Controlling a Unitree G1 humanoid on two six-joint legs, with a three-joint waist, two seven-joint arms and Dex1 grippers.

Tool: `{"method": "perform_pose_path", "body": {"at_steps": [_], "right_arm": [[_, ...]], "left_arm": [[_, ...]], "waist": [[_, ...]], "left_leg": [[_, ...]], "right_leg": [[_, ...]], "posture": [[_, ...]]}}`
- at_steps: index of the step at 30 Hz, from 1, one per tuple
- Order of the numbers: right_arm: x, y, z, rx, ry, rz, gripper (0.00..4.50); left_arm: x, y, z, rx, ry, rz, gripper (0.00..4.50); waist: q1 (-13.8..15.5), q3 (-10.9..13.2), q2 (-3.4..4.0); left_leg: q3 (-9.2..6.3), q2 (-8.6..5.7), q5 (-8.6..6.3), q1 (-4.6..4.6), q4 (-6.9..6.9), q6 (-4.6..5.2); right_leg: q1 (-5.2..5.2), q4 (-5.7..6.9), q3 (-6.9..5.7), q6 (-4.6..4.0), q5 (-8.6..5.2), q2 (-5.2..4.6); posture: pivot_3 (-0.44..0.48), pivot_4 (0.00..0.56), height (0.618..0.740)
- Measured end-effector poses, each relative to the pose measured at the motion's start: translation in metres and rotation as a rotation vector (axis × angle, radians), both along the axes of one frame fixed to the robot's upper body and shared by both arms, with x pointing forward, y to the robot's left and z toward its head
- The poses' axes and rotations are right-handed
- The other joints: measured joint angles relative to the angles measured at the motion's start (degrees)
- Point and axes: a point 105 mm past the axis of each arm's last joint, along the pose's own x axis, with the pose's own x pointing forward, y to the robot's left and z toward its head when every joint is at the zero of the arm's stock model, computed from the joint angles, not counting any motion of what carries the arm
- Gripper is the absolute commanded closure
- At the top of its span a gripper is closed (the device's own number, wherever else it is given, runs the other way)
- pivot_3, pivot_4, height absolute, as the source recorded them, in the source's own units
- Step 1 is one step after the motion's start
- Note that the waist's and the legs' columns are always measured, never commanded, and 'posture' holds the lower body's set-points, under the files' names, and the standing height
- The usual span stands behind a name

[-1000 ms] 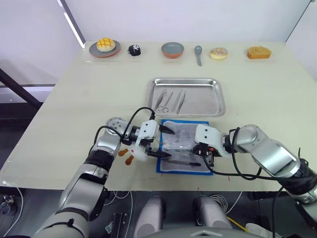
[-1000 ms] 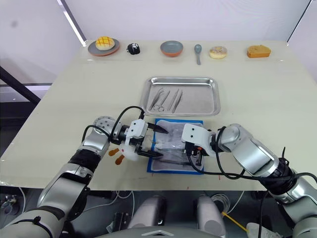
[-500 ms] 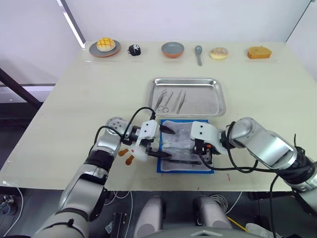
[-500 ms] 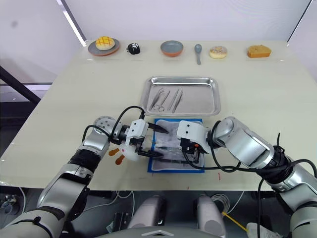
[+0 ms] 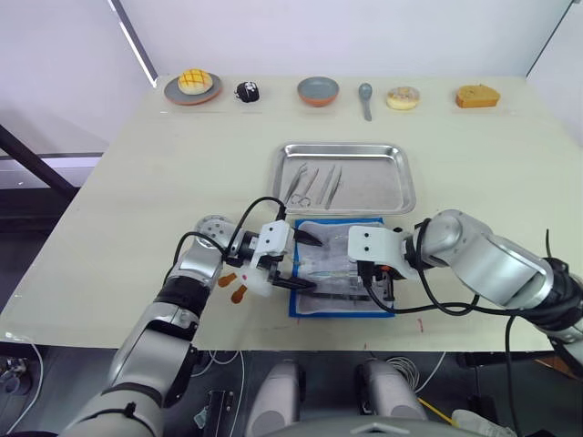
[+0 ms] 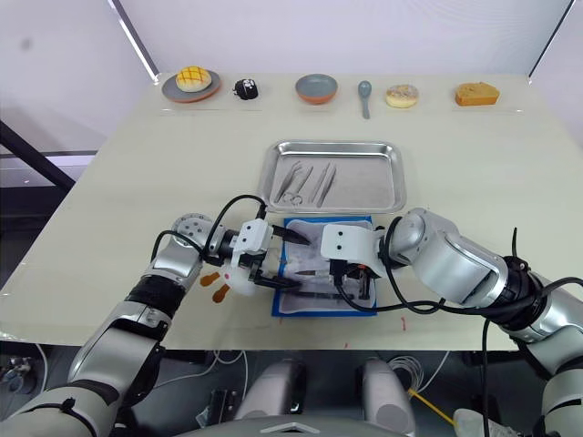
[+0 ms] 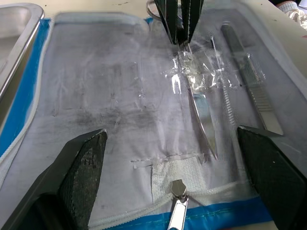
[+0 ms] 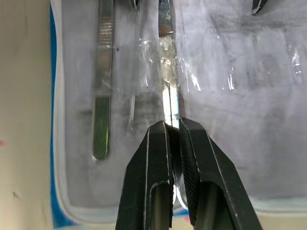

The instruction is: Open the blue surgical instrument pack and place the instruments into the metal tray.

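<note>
Between the right gripper's [image 8: 173, 132] fingers: scissors [image 8: 168, 81] clamped, in the open pack [image 5: 339, 273].
Left gripper [image 7: 168, 172] stood spread alongside. Extraction underway; next, slide clear of the pack.

A pale beige rectangular wooden table [image 5: 155, 173] stands on a grey floor [image 5: 41, 196] before a plain white wall [image 5: 364, 36], with a dark diagonal bar [image 5: 36, 164] and a slanting dark-and-white strip [image 5: 135, 45] at the left.
</note>
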Motion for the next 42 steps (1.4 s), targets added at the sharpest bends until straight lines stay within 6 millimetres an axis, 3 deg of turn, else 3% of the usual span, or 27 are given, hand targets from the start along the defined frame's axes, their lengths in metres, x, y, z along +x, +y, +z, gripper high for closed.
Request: {"method": "perform_pose_path", "body": {"at_steps": [21,27,32,37,42], "right_arm": [[-0.005,-0.012,0.006,-0.054,0.040,-0.053,4.45],[-0.013,-0.054,0.004,-0.094,0.051,-0.135,4.45],[-0.022,-0.077,0.003,-0.103,0.059,-0.166,4.45],[-0.023,-0.091,0.019,-0.016,0.045,-0.238,4.45],[-0.010,-0.079,0.054,0.258,-0.029,-0.316,4.45]], "left_arm": [[-0.001,0.000,0.000,0.009,-0.005,0.009,0.00],[-0.001,0.000,0.000,0.012,-0.007,0.009,0.00],[0.000,0.000,0.000,0.010,-0.007,0.017,0.00],[0.000,0.001,0.000,0.014,-0.005,0.016,0.00],[0.000,0.000,0.000,0.013,-0.006,0.018,0.00]], "waist": [[-0.03,0.00,0.00],[0.06,-0.01,0.01],[0.05,-0.05,0.09],[-0.02,-0.06,0.12],[0.07,-0.08,0.09]], "left_leg": [[-0.05,0.01,0.00,0.00,-0.05,0.00],[-0.02,0.02,0.00,-0.04,-0.09,0.00],[0.08,0.07,0.00,-0.02,-0.13,0.00],[0.13,0.09,0.00,0.00,-0.17,0.00],[0.14,0.09,0.00,-0.02,-0.19,0.00]], "right_leg": [[-0.01,-0.04,0.01,0.00,0.00,-0.03],[0.03,-0.23,-0.04,0.01,0.00,-0.05],[0.06,-0.32,-0.10,0.03,-0.01,-0.03],[0.08,-0.41,-0.03,0.05,0.01,-0.03],[0.10,-0.41,-0.06,0.05,0.01,0.01]], "posture": [[0.000,0.150,0.740],[0.000,0.150,0.740],[0.000,0.150,0.740],[0.000,0.150,0.740],[0.000,0.150,0.740]]}}
